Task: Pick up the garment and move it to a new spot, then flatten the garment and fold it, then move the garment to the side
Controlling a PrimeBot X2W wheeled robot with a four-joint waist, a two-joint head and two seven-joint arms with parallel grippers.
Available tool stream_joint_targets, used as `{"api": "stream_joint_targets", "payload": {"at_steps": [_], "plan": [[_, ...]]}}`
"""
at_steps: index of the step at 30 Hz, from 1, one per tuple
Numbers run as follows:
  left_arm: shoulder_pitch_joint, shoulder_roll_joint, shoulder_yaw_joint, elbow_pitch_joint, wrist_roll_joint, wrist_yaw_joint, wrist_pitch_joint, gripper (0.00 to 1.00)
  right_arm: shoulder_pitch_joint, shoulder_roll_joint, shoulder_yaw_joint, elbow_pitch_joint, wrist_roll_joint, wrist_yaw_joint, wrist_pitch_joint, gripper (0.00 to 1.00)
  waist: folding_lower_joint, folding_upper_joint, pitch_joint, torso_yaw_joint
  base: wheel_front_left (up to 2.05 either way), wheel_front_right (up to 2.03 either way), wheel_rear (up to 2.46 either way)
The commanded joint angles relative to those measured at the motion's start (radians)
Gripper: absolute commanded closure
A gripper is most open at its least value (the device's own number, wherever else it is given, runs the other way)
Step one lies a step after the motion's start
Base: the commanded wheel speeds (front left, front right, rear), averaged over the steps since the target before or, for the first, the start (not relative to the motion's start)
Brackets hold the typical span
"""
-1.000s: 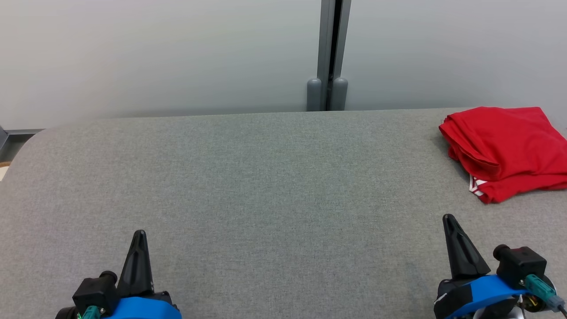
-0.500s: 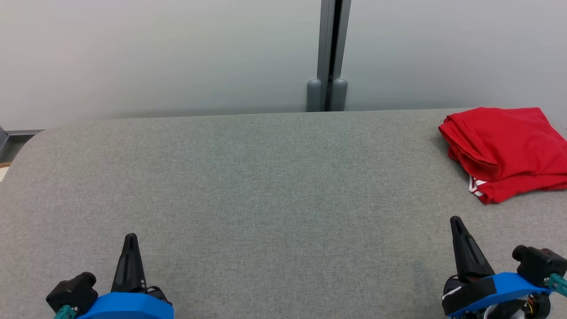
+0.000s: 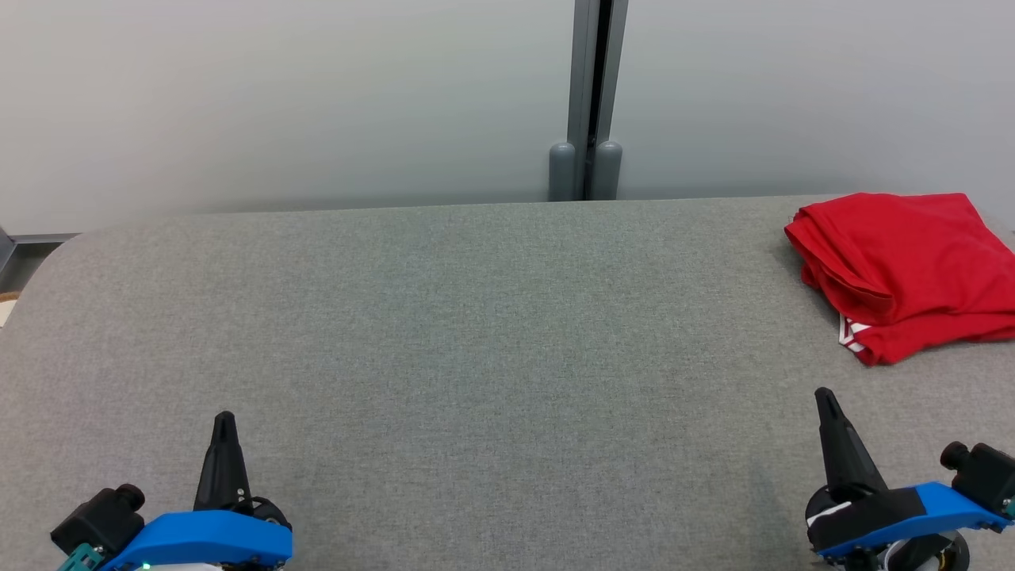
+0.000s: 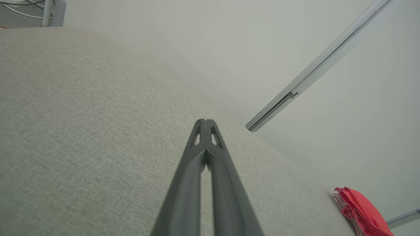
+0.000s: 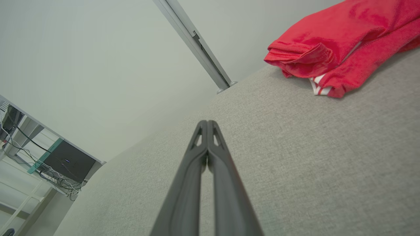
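Observation:
The garment [image 3: 908, 270] is red with a white-striped trim, folded into a compact pile at the far right of the grey table [image 3: 476, 333]. It also lies in the right wrist view [image 5: 344, 46] at the upper right and in the left wrist view [image 4: 361, 213] at the lower right. My left gripper [image 3: 224, 420] is shut and holds nothing, above the near left of the table, far from the garment. My right gripper [image 3: 825, 396] is shut and holds nothing, at the near right, a short way in front of the garment. Both wrist views show fingertips pressed together [image 4: 205, 122] [image 5: 207, 123].
A pale wall panel with a grey vertical post [image 3: 588, 103] stands right behind the table's far edge. The table's left corner is rounded [image 3: 47, 254]. In the right wrist view a dark box with cables [image 5: 67, 160] sits beyond the table's left end.
Both grippers have turned and moved slightly outward, left one leftward, right one rightward. Each has closed the last bit. The garment has not moved.

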State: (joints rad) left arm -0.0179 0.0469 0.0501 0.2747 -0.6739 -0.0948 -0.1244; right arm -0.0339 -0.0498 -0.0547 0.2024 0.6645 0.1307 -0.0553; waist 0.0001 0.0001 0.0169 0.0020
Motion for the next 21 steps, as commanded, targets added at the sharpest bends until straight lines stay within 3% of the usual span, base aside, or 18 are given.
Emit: {"api": "stream_joint_targets", "payload": {"at_steps": [1,21], "plan": [[-0.03,0.003,0.005,-0.017,-0.041,-0.005,0.009,1.0,-0.03,-0.002,-0.006,-0.011,0.042,0.0,0.007,1.0,-0.0001,-0.0001,0.0,0.0,0.0,0.0,0.0],[-0.05,0.004,0.024,-0.022,-0.302,-0.015,0.076,1.0,-0.046,-0.002,-0.022,0.005,0.306,0.0,0.055,1.0,-0.0001,-0.0001,-0.003,0.0,0.0,0.0,0.0]]}}
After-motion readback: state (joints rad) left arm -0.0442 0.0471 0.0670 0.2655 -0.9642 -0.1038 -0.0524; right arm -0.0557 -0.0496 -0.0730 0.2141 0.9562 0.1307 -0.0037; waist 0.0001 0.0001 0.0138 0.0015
